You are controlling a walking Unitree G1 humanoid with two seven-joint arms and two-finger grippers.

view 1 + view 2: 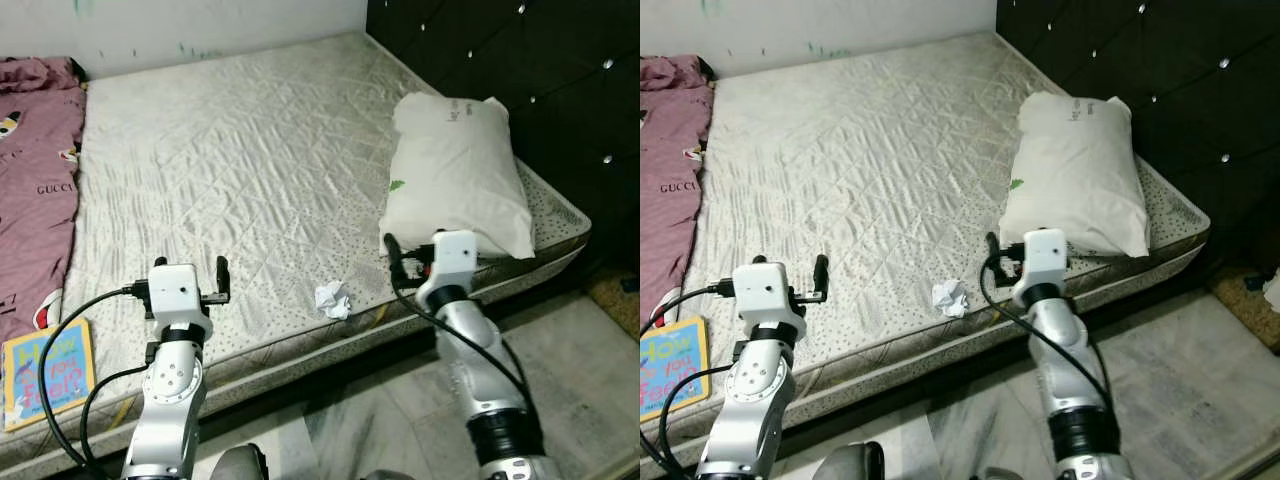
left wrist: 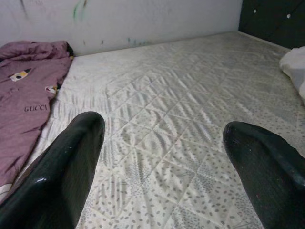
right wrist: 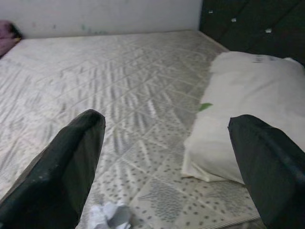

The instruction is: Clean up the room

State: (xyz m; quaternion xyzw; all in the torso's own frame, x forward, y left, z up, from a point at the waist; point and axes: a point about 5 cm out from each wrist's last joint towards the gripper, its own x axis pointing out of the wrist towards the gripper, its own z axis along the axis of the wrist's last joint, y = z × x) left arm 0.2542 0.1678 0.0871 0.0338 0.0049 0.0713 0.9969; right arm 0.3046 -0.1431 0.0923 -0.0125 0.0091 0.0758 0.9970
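Left tool (image 1: 190, 265) hovering over mattress (image 1: 230, 150) near edge, fingers spread wide, gripping nothing. Right tool (image 1: 412, 250) hanging beside pillow (image 1: 455, 170) corner, likewise gaping and empty. Crumpled paper (image 1: 332, 299) lying at near edge between tools. Book (image 1: 48, 368) sitting at near left corner, maroon blanket (image 1: 35, 190) lying along left edge.

1. A bare quilted mattress (image 1: 230, 170) fills the middle of the frame.
2. A white pillow (image 1: 455, 175) lies at its right edge, against the dark tufted headboard (image 1: 520, 80).
3. A crumpled white paper (image 1: 332, 299) sits near the front edge, lower centre.
4. A maroon blanket (image 1: 35, 180) covers the left side.
5. A colourful book (image 1: 48, 370) lies at lower left.
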